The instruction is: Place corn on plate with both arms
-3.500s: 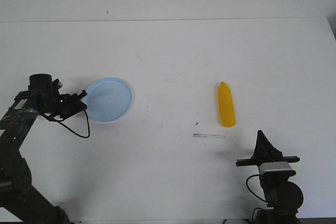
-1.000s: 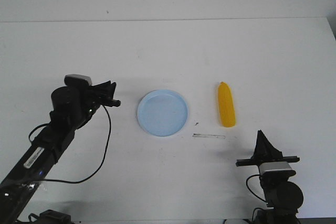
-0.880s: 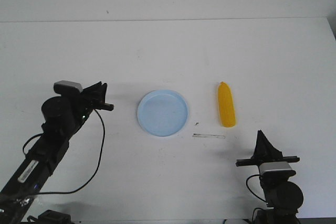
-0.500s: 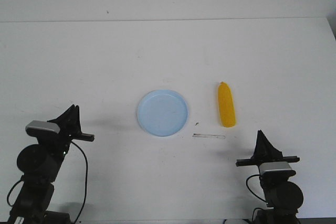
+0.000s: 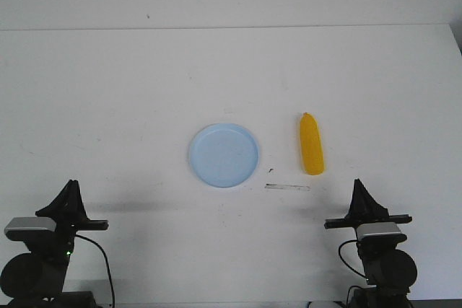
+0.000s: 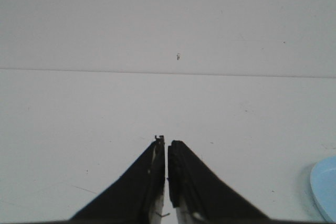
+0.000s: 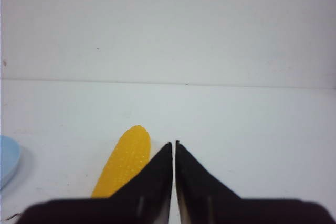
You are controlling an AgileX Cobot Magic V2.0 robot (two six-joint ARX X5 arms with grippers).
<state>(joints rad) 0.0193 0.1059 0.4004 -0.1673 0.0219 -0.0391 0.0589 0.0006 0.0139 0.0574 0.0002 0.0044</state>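
Note:
The pale blue plate [image 5: 224, 155] lies flat near the middle of the white table. The yellow corn [image 5: 311, 145] lies on the table just right of it, pointed end away from me. My left gripper [image 5: 71, 191] is shut and empty at the front left, well back from the plate. In the left wrist view its jaws [image 6: 166, 141] are closed together and the plate's rim [image 6: 324, 187] shows at the edge. My right gripper [image 5: 359, 187] is shut at the front right, short of the corn. The right wrist view shows the closed gripper [image 7: 174, 143] beside the corn [image 7: 126, 160].
A thin dark mark [image 5: 287, 187] lies on the table in front of the corn and plate. The table's far edge [image 5: 231, 28] meets a white wall.
The plate has been dragged from the left side to the table's middle and released. The left arm then pulled back to the front left corner. The right arm and corn have not moved.

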